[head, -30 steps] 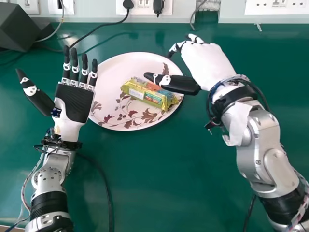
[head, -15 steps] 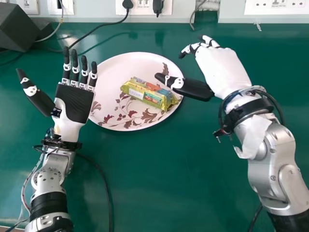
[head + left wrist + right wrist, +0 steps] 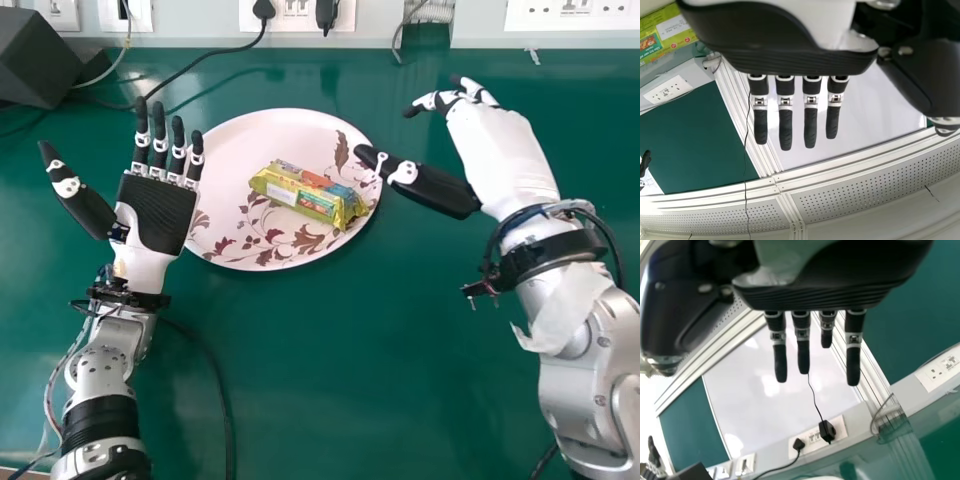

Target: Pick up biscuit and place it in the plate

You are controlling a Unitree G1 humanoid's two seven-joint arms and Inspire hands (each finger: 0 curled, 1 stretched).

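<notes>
A yellow-green biscuit packet lies on the right half of the round white plate with brown leaf patterns. My right hand is up and to the right of the plate, open and empty, its thumb tip over the plate's right rim, apart from the packet. In the right wrist view the right hand has straight, spread fingers. On the plate's left side is my left hand, palm up and open with straight fingers; the left wrist view has the left hand empty too.
A dark box-shaped object stands at the back left of the green table. Black cables run behind the plate from sockets on the back wall. Another cable lies beside the left forearm.
My right hand and arm have moved to the right, drawing the thumb from above the packet to the plate's rim. The packet, plate and left arm look nearly unchanged.
</notes>
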